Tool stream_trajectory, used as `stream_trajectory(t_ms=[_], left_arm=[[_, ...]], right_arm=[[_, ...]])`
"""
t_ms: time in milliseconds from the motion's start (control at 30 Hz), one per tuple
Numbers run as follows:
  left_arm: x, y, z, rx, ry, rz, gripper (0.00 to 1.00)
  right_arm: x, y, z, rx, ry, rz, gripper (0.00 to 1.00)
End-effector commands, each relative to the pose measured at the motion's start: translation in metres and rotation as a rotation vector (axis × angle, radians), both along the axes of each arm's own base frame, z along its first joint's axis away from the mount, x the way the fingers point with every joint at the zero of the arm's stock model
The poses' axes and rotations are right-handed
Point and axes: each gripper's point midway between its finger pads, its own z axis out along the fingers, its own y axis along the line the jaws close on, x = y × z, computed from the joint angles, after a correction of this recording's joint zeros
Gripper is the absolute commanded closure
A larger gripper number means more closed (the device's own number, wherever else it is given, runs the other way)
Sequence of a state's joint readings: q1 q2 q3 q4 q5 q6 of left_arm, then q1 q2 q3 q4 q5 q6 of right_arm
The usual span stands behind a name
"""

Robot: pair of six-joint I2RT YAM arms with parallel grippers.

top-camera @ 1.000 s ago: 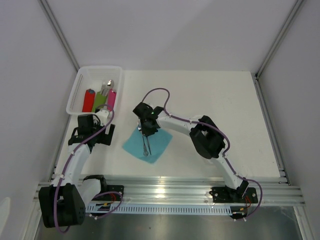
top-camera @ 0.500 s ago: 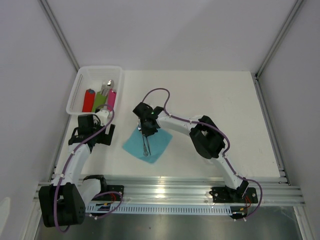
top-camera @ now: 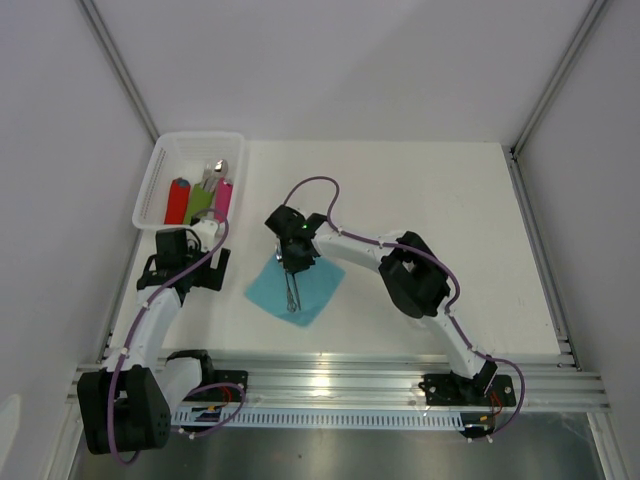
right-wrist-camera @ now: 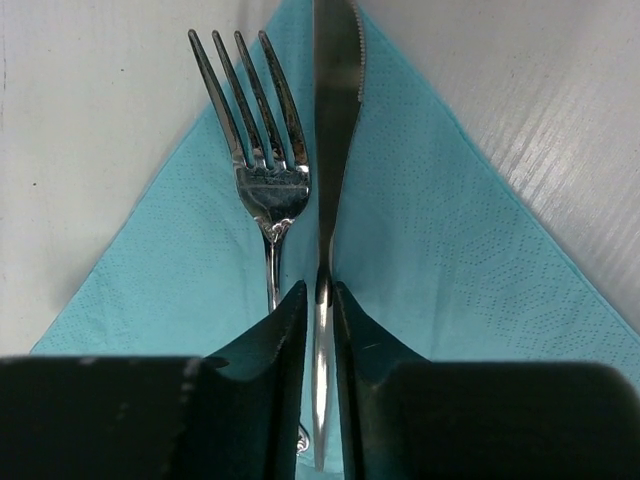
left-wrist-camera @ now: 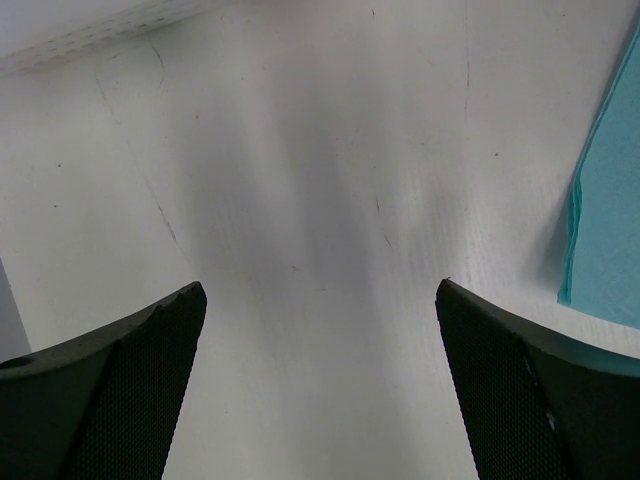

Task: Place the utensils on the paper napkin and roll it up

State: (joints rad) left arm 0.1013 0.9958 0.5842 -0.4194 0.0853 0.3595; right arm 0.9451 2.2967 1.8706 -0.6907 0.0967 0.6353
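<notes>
Mostly white: scuffed table (top-camera: 450, 200), plain walls (top-camera: 350, 70), paper napkin (top-camera: 268, 290) seemingly flat.

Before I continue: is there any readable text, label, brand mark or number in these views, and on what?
None readable. The knife, fork and paper napkin show no lettering or stamp in the right wrist view. The basket is too small in the top view to show any marking. The left wrist view shows only bare table and the napkin's edge.

white table top (top-camera: 430, 190), matte, fine scratches close up. plain white back wall (top-camera: 330, 60), left wall (top-camera: 50, 200), right wall (top-camera: 600, 200). aluminium posts (top-camera: 118, 68) at rear corners. aluminium rail (top-camera: 340, 385) along near edge, glare on it. light even, diffuse.
</notes>
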Motion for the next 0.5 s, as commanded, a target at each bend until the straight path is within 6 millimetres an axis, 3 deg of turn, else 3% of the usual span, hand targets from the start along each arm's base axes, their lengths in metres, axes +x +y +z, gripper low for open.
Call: stream_trajectory(t_ms=[0,133,167,233,267,367,400,433,467], left_arm=[[0.006,0.002,0.004,0.005,-0.028,-0.004,0.00],[0.005,0.002,0.006,0.005,-0.026,-0.004,0.01],[0.005,0.002,0.006,0.004,-0.025,-0.003,0.00],[0.004,0.001,0.009,0.003,-0.019,-0.008,0.01],[0.004,0.001,0.011,0.005,-0.020,-0.010,0.01],[0.002,0.001,0.015,0.008,-0.022,-0.017,0.01],[0.001,0.001,0.016,0.008,-0.024,-0.020,0.01],[0.002,0.000,0.018,0.006,-0.032,-0.023,0.00],[0.002,-0.001,0.018,0.001,-0.034,-0.024,0.00]], right_arm=[[0.005,0.011,0.033,0.052,-0.052,0.014,0.78],[0.008,0.012,0.073,0.098,-0.113,0.053,0.73],[0.009,0.010,0.096,0.120,-0.145,0.061,0.72],[0.011,-0.003,0.120,0.100,-0.203,0.069,0.69],[0.011,-0.015,0.151,0.104,-0.268,0.088,0.69],[0.017,-0.078,0.164,-0.038,-0.356,0.032,0.65],[0.017,-0.104,0.187,-0.031,-0.400,-0.011,0.65],[0.008,-0.131,0.159,-0.092,-0.343,-0.018,0.66],[0.019,-0.166,0.150,-0.111,-0.308,-0.091,0.66]])
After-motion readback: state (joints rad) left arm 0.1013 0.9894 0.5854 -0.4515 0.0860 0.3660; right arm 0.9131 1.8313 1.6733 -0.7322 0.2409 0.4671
